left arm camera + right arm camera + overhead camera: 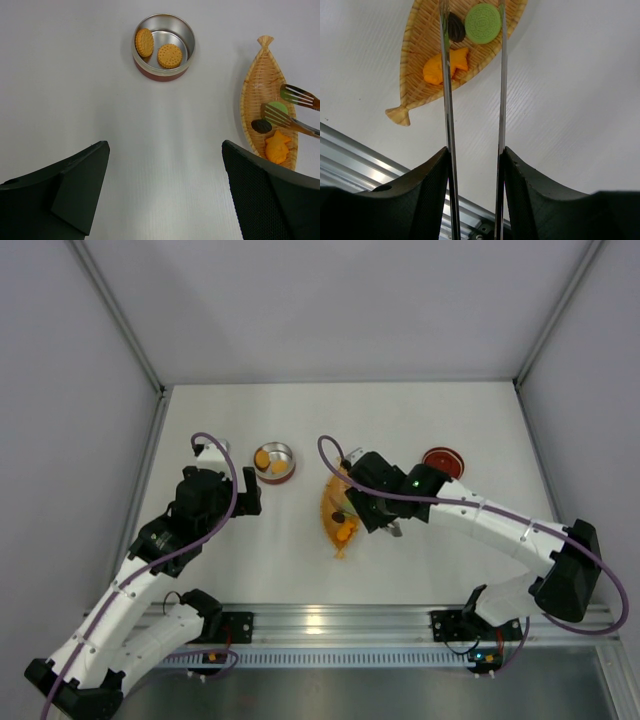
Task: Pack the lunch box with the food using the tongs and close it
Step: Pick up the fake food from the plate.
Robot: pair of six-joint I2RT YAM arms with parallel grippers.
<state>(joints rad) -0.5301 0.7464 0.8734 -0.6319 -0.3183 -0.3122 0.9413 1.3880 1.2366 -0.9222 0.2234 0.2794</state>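
The lunch box, a round tin with a red wall, stands open with two yellow food pieces inside. Its red lid lies apart at the right. My right gripper is part open around the tongs, pressing both arms. The tong tips hover over the orange tray, one on each side of a green piece. A dark brown piece and an orange piece lie beside it. My left gripper hangs open over bare table, near the tin.
An aluminium rail runs along the near table edge, just below the tray's tail. Grey walls close in the table on the left, right and back.
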